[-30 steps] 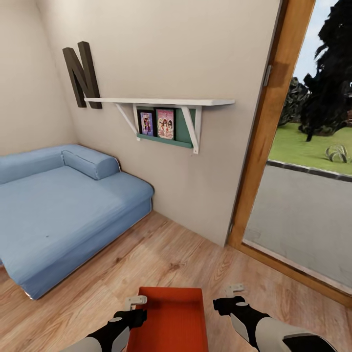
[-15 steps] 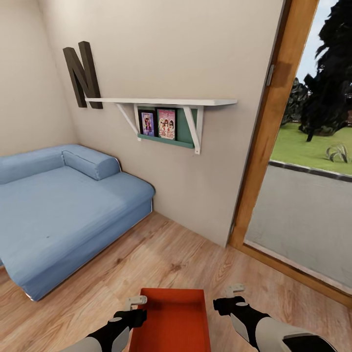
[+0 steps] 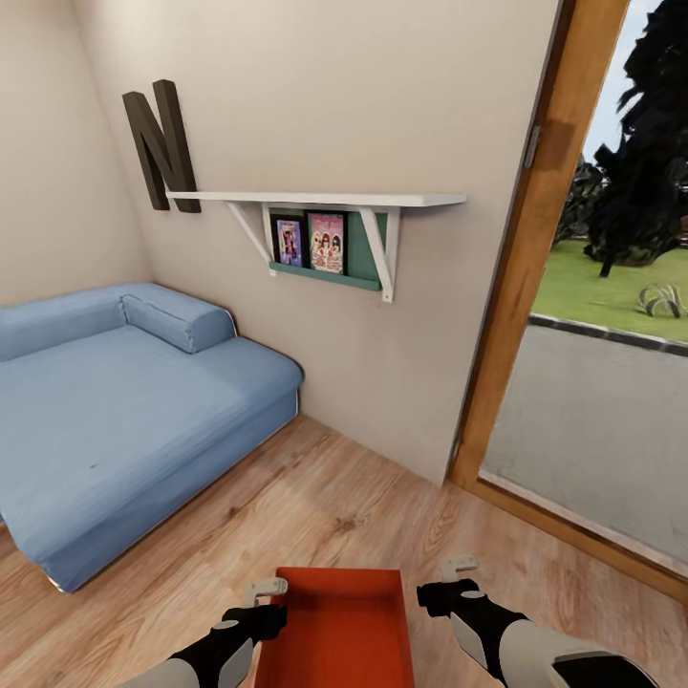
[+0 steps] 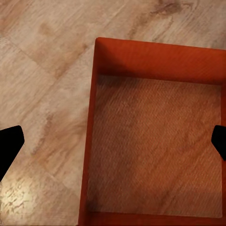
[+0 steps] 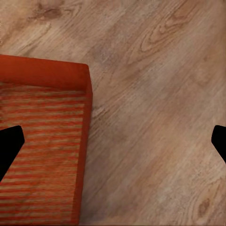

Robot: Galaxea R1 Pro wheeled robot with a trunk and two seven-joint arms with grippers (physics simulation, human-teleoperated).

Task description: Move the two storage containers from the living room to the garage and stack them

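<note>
Red-orange shallow plastic bin (image 3: 336,626) sits between both grippers (over wood-plank floor (image 3: 315,497)): left gripper (image 3: 266,591) spread wide astride its wall, right gripper (image 3: 459,568) wide beside it.

A blue sofa (image 3: 124,411) sits below a dark letter N (image 3: 161,143) and white shelf (image 3: 315,200).

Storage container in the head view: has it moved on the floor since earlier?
No; the camera shifted. The storage container keeps its place near the floor knot.

Wood-plank floor (image 3: 315,506) (sofa (image 3: 115,420); red-orange bin (image 3: 339,631))
</note>
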